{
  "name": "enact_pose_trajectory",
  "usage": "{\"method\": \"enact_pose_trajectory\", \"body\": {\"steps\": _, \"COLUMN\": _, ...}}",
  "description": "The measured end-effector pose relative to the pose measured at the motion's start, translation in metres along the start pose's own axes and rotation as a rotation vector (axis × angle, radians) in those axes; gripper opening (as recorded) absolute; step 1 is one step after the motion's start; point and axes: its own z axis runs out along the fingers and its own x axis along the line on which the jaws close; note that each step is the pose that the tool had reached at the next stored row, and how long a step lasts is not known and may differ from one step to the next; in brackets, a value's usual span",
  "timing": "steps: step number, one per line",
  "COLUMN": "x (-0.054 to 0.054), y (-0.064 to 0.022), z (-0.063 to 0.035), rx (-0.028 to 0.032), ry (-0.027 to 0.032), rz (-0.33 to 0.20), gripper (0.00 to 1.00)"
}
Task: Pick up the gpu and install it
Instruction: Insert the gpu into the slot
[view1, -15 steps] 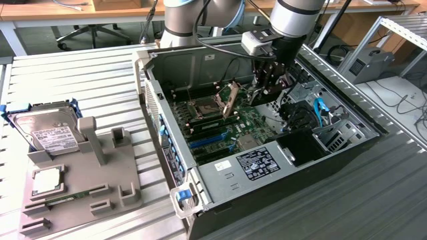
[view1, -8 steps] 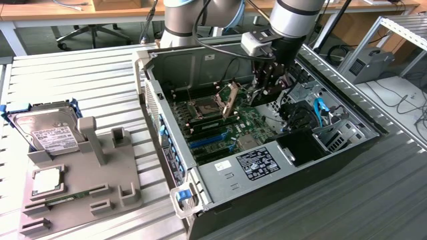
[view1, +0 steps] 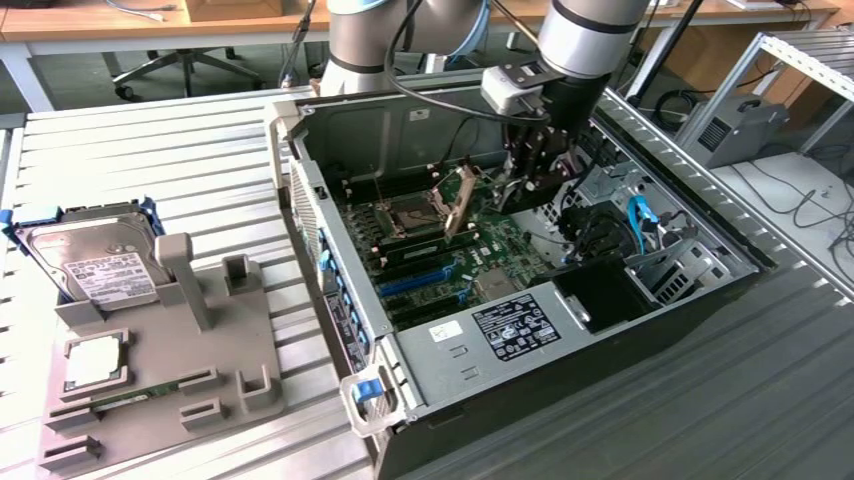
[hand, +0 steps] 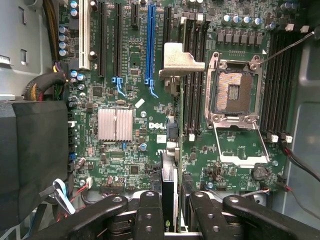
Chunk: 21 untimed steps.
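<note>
The install step is in hand: the black fingers (hand: 170, 212) are clamped on the thin green-edged gpu card (hand: 169, 175), held edge-on above the green motherboard (hand: 125, 90) inside the open computer case (view1: 400, 370), needing alignment over the blue slot (hand: 150, 42)

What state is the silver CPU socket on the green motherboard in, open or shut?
Open and empty: the silver CPU socket shows bare contacts, its metal load plate swung back beside it.

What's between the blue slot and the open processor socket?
In the wrist view, the gpu, edge-on with its silver bracket, and black memory slots.
</note>
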Motion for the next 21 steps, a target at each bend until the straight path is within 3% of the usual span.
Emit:
{"method": "enact_pose_trajectory", "body": {"steps": 10, "x": 0.000, "y": 0.0100, "z": 0.0019, "rx": 0.0000, "ry": -0.0001, "rz": 0.000, "gripper": 0.26}}
{"method": "enact_pose_trajectory", "body": {"steps": 21, "x": 0.000, "y": 0.0137, "z": 0.0041, "rx": 0.0000, "ry": 0.0001, "rz": 0.000, "gripper": 0.26}}
